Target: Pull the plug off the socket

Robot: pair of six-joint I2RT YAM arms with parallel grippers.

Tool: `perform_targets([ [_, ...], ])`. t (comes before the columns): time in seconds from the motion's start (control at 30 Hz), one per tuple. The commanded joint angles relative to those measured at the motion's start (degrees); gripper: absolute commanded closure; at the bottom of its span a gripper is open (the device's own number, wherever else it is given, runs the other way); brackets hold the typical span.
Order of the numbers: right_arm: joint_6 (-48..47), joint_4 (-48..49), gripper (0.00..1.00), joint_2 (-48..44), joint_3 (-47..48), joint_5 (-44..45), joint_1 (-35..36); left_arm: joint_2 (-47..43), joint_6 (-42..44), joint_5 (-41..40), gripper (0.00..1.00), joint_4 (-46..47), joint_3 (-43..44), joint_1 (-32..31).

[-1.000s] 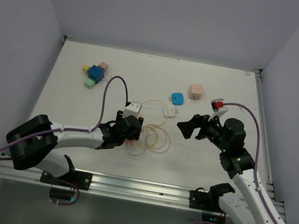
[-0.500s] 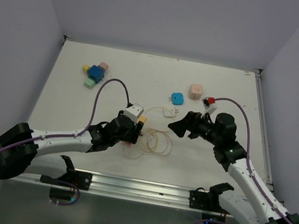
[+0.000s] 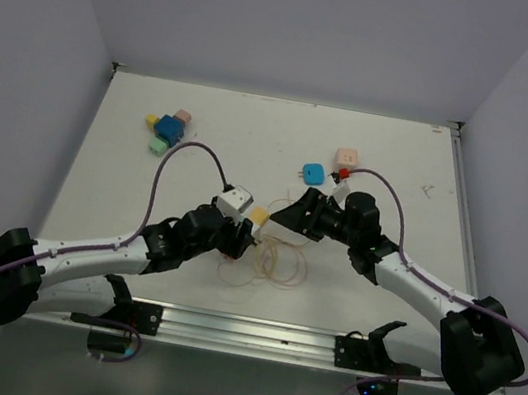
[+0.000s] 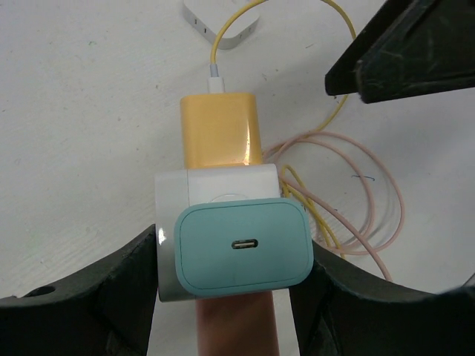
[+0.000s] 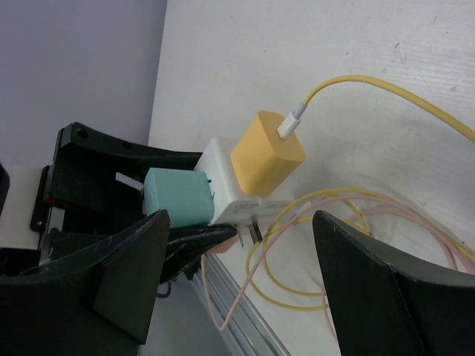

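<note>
Left wrist view: my left gripper clamps the white socket; the yellow plug sits just ahead of my right gripper, whose jaws are wide open and empty.

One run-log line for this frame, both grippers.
left gripper: shut on socket | right gripper: open, short of yellow plug | plug: seated | pull: not yet done

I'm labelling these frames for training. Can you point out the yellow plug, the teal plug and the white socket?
yellow plug [image 4: 220, 132]: left wrist view, its top face.
teal plug [image 4: 215, 259]: left wrist view, its front face.
white socket [image 4: 215, 180]: left wrist view, strip between the plugs.
</note>
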Motion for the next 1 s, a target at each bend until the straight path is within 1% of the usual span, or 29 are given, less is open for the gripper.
perform_targets([
  [0.0,5.06,7.71,0.19,3.05,0.66,3.27,1.12,-2.68,-0.01,0.82,1.00,7.77,-0.08,-0.47],
  [0.27,7.61,13.08,0.24,11.57,1.80,4.16,4.02,-4.88,-1.33,0.91,1.00,9.27,-0.87,-0.73],
  [0.4,10.24,19.83,0.28,14.65,1.80,2.23,4.37,-4.62,-1.68,1.61,1.00,9.89,-1.48,-0.91],
  [0.6,12.53,24.85,0.40,17.99,1.89,1.61,4.46,-5.06,-2.91,1.88,1.00,11.12,-2.89,-1.44],
  [0.63,12.89,25.56,0.46,18.44,1.81,1.35,4.55,-5.23,-3.00,1.79,1.00,11.21,-3.07,-1.52],
  [0.7,14.02,27.31,0.54,19.23,1.80,0.73,4.55,-5.76,-3.26,1.27,1.00,11.64,-3.68,-1.61],
  [0.73,14.29,27.93,0.63,19.67,1.80,0.56,4.55,-5.94,-3.61,1.18,1.00,11.82,-3.86,-1.70],
  [0.8,14.73,29.60,0.71,20.02,1.37,0.38,4.55,-6.55,-3.79,0.83,1.00,11.91,-4.30,-1.79],
  [0.83,14.65,29.61,0.82,20.20,1.28,0.55,4.46,-6.73,-4.05,0.82,1.00,11.91,-4.39,-1.79],
  [0.9,14.12,29.87,0.93,20.37,1.19,0.64,4.55,-7.69,-4.40,0.74,1.00,11.82,-4.74,-1.87],
  [0.93,13.95,30.05,1.00,20.37,1.10,0.64,4.55,-8.04,-5.01,0.82,1.00,11.74,-4.91,-1.96],
  [0.97,13.60,30.13,1.00,20.46,1.10,0.64,4.55,-8.31,-5.45,0.82,1.00,11.73,-5.09,-1.96],
])
